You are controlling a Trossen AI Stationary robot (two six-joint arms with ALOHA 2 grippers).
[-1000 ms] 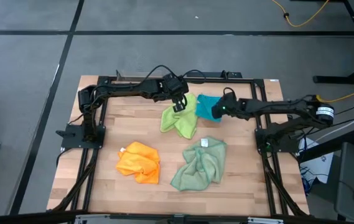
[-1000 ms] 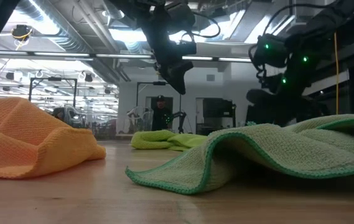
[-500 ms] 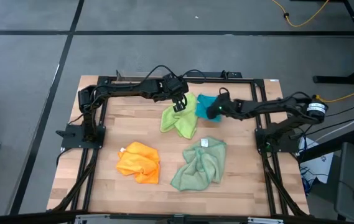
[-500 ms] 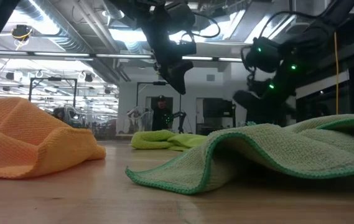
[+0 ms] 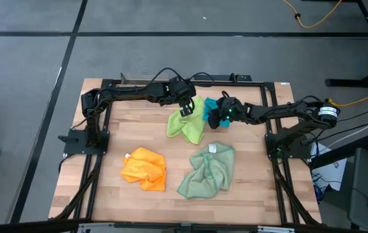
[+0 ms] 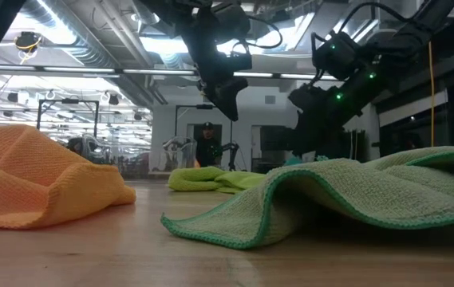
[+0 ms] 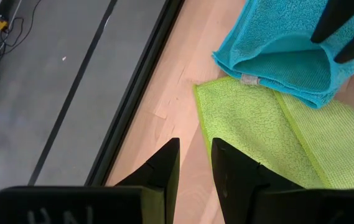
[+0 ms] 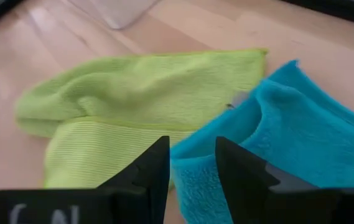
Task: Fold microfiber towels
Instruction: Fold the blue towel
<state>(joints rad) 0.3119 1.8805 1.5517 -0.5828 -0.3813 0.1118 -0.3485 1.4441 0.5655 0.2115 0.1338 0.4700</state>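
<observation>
High view: four soft, crumpled microfiber cloths lie on the pale wooden table (image 5: 112, 149). The lime green towel (image 5: 187, 123) sits at the far middle, its nubby weave overlapped by the plush teal towel (image 5: 212, 109) just right of it. The orange towel (image 5: 144, 168) is bunched near left, the sage green towel (image 5: 207, 170) rumpled near right. The left hand (image 5: 186, 110) hovers over the lime towel, fingers slightly apart, empty. The right hand (image 5: 217, 118) is over the teal towel, fingers narrowly apart.
</observation>
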